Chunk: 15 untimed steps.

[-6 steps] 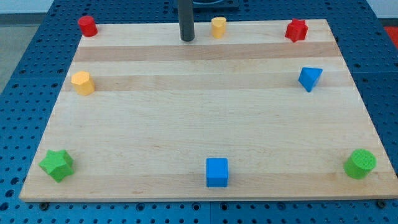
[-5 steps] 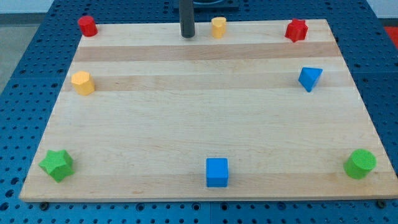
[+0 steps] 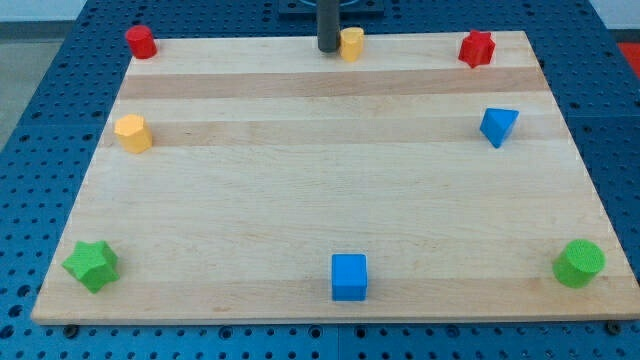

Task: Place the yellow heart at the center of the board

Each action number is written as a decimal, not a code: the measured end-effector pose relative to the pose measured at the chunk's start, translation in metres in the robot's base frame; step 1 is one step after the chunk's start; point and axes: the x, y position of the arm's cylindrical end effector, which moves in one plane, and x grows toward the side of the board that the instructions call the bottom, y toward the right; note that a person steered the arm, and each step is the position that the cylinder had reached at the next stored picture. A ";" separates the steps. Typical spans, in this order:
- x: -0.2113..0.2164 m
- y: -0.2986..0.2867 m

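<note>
The yellow heart (image 3: 351,44) sits at the view's top edge of the wooden board (image 3: 320,200), a little right of the middle. My tip (image 3: 328,49) stands right beside the heart's left side, close enough that I cannot tell whether they touch. The rod rises out of the view's top.
A yellow hexagon (image 3: 132,132) is at the left. A red cylinder (image 3: 140,41) is at the top left and a red star (image 3: 477,48) at the top right. A blue triangle (image 3: 498,126) is at the right. A green star (image 3: 91,265), a blue cube (image 3: 349,276) and a green cylinder (image 3: 579,263) line the bottom.
My tip has moved to the right and slightly toward the view's top, closing up to the yellow heart's left side. No block has visibly moved.
</note>
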 end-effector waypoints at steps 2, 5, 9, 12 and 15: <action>-0.020 0.000; -0.020 0.016; -0.020 0.057; 0.002 0.057; 0.028 0.064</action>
